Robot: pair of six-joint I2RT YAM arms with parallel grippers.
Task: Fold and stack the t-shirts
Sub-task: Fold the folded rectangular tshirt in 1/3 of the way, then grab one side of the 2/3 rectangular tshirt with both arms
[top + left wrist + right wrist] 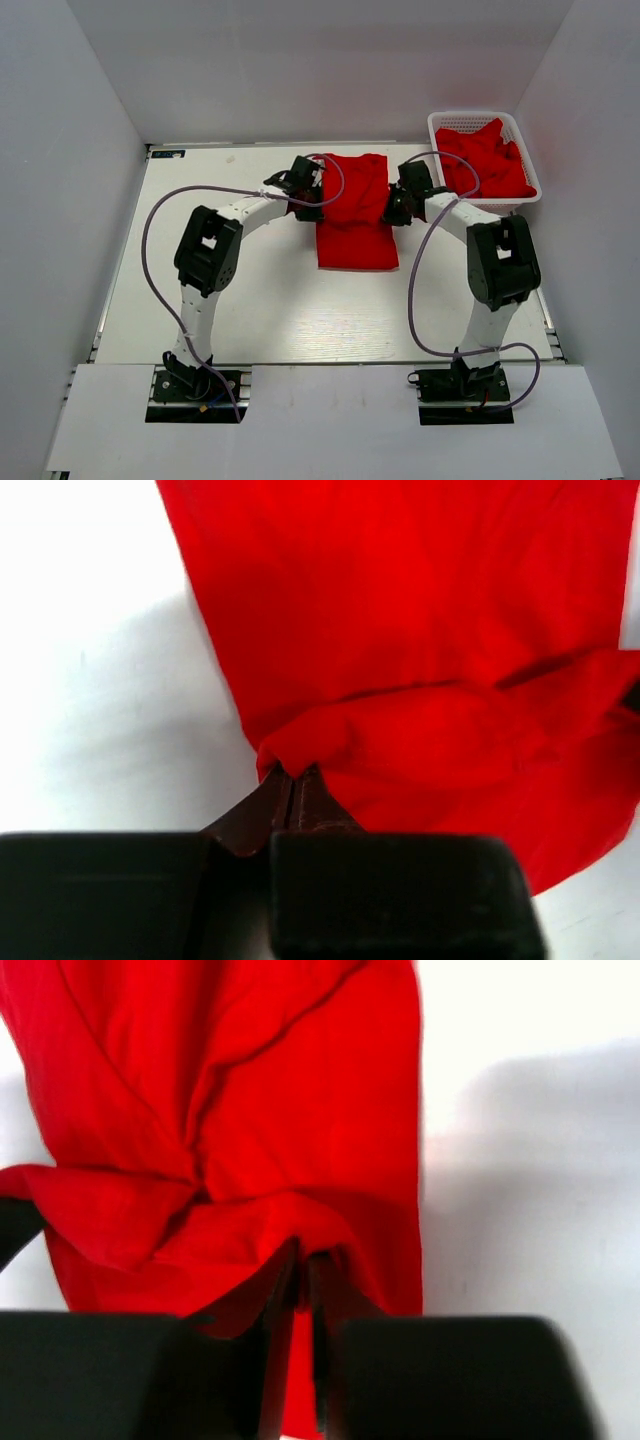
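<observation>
Risk: if one side lets go first, I drag the fold askew
left gripper (291, 783): pinched tight on t-shirt (420, 630) edge
right gripper (303, 1265): narrow slit, hold I cannot tell
t-shirt: just ahead of both fingertips

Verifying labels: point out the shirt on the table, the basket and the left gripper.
shirt on the table (355, 248): top view, near flat half.
basket (466, 117): top view, far rim.
left gripper (292, 783): left wrist view, between fingertips.
</observation>
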